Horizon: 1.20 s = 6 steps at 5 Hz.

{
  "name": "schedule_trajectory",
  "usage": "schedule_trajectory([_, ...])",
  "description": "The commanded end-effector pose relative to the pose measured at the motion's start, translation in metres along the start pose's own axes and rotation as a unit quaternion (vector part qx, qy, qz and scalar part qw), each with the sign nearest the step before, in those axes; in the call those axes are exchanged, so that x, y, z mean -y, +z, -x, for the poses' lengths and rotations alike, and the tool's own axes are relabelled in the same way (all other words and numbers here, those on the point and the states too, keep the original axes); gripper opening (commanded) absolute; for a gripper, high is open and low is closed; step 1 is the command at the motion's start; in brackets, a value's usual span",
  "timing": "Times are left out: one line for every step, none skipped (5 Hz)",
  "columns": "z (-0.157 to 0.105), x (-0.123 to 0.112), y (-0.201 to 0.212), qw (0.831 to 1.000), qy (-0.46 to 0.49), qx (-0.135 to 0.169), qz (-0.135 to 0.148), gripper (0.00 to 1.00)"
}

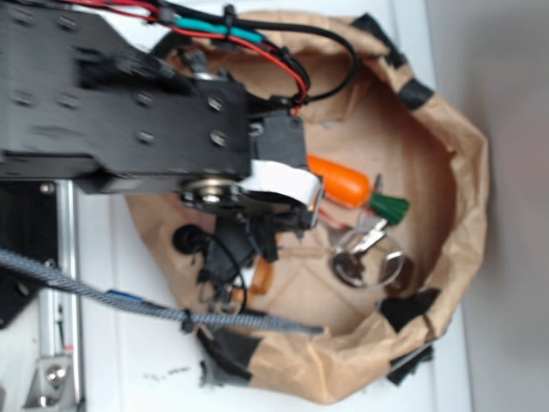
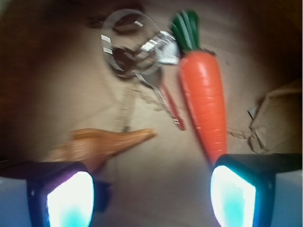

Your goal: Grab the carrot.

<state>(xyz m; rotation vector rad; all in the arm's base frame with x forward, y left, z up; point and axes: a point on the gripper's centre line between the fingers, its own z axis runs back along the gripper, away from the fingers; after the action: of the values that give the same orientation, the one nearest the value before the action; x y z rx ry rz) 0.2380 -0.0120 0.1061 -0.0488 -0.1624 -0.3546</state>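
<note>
The carrot [image 2: 203,99] is bright orange with a dark green tuft, and lies on the brown paper floor with its thin tip towards me. Its tip reaches just above my right pad [image 2: 234,196] in the wrist view. My gripper [image 2: 151,189] is open, and only bare paper shows between the fingers. From outside, the carrot [image 1: 339,182] pokes out to the right of my wrist, and my arm hides its thin end. My gripper [image 1: 227,253] hangs low inside the bag.
A tan-brown spiral shell [image 2: 104,144] lies just above my left pad. A bunch of metal spoons on a ring [image 2: 137,47] lies beyond, left of the carrot's tuft. A rolled-down brown paper bag [image 1: 467,172] walls everything in. Cables [image 1: 257,39] run over the arm.
</note>
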Motion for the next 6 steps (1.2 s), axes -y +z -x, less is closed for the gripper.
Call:
schedule_trajectory([-0.014, -0.025, -0.018, 0.999, 0.018, -0.012, -0.029, 1.0])
schedule_trajectory([-0.027, -0.048, -0.041, 0.998, 0.037, -0.038, -0.033, 1.0])
schedule_trajectory([-0.044, -0.062, -0.064, 0.997, 0.048, -0.059, -0.026, 1.0])
schedule_trajectory([-0.047, -0.053, -0.077, 0.994, 0.035, -0.084, -0.056, 1.0])
schedule_trajectory([-0.042, -0.041, -0.083, 0.993, 0.022, -0.098, -0.069, 0.0])
schedule_trajectory([-0.039, -0.042, -0.08, 0.992, 0.032, -0.096, -0.071, 0.0])
